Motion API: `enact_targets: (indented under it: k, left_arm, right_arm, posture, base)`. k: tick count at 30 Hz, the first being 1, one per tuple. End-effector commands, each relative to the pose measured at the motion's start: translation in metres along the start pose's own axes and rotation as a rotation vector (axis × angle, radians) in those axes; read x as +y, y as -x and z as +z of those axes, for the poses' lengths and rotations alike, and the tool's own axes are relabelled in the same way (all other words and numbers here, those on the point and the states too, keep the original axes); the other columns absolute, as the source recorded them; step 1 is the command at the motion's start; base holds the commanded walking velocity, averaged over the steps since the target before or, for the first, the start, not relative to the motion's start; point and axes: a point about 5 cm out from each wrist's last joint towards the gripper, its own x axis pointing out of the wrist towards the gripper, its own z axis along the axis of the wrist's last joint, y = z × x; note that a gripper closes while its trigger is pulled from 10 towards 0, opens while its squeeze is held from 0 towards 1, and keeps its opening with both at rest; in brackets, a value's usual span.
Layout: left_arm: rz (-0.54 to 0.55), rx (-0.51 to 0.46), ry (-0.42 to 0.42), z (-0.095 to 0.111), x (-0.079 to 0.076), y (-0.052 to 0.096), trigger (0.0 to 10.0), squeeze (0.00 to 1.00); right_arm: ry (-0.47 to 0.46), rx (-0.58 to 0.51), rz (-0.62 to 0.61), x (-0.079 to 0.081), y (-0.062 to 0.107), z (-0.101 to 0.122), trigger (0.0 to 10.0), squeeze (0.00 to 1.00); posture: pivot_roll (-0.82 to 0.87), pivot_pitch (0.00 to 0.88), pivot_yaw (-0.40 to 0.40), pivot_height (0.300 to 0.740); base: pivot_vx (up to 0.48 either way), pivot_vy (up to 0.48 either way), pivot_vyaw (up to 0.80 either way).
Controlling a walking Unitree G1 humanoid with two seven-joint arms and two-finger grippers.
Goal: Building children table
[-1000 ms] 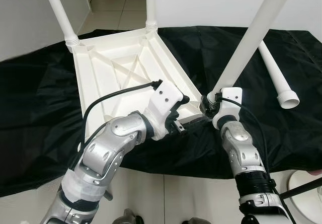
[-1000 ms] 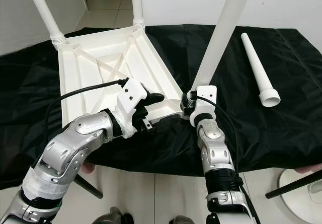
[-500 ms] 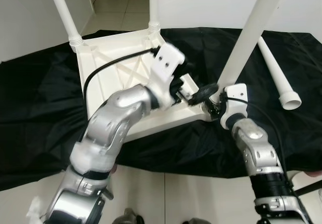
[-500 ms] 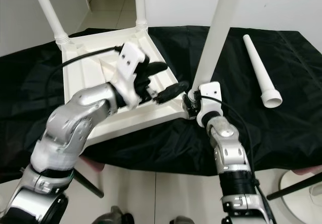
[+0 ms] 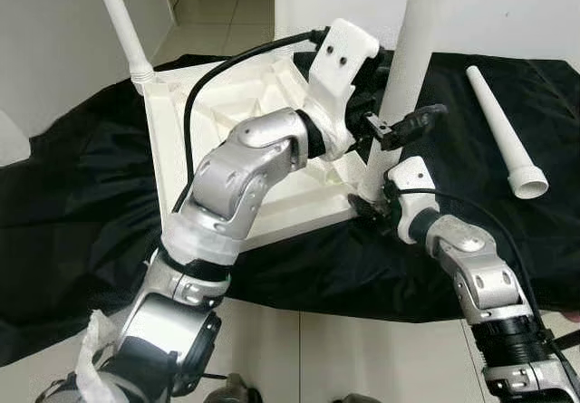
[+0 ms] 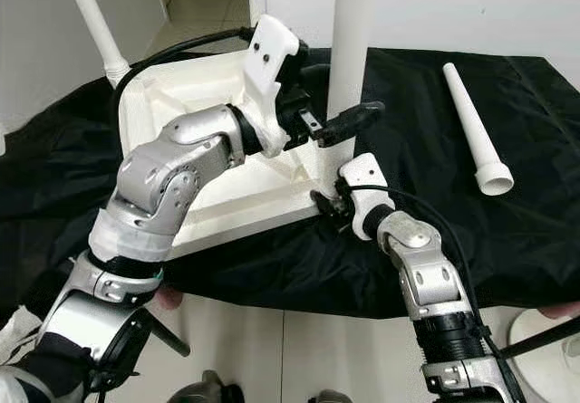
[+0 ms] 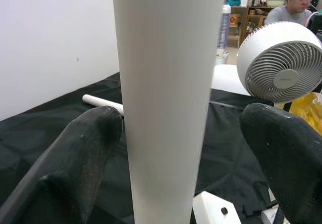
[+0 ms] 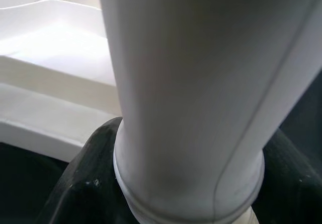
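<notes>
Presently, the white tabletop is seen lying upside down on the black cloth that covers the counter, toward its near left. A white leg is stood upright at the tabletop's near right corner. The left gripper is placed partway up this leg with its fingers spread either side, not clamped. The right gripper is clenched around the leg's base at the socket. Another leg is fitted at the far left corner. A loose leg is laid on the cloth near the counter's right edge. A fan and a person are noted behind.
</notes>
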Motion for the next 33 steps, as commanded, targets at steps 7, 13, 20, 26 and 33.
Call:
enact_targets:
  k: [7,13,20,26,33]
  left_arm:
    - [0.005,-0.04,0.099,0.01,0.006,-0.007,10.0,0.0]
    - [-0.022,-0.054,0.154,0.015,0.008,-0.009,0.0,0.0]
    - [-0.033,-0.038,0.194,0.016,0.008,-0.011,0.0,0.0]
    - [0.04,0.011,0.184,0.02,0.013,-0.016,10.0,0.0]
    - [0.099,0.045,0.187,0.032,0.018,-0.025,10.0,0.0]
  right_arm:
    - [0.012,0.008,0.037,0.001,0.001,0.002,10.0,0.0]
    - [0.012,0.017,0.033,-0.001,0.002,0.003,10.0,0.0]
    - [-0.004,0.024,0.009,-0.003,0.002,0.003,10.0,0.0]
    - [-0.066,-0.036,-0.047,-0.007,-0.001,0.012,10.0,1.0]
    - [-0.077,-0.126,-0.104,-0.006,-0.008,0.027,10.0,1.0]
  posture:
    - [-0.06,0.019,0.092,0.74]
    - [-0.06,0.023,0.1,0.74]
    - [-0.06,0.025,0.103,0.74]
    - [-0.06,0.025,0.104,0.74]
    - [-0.06,0.016,0.102,0.74]
  base:
    - [0.0,0.0,0.0]
    - [0.0,0.0,0.0]
    - [0.0,0.0,0.0]
    - [0.0,0.0,0.0]
    - [0.0,0.0,0.0]
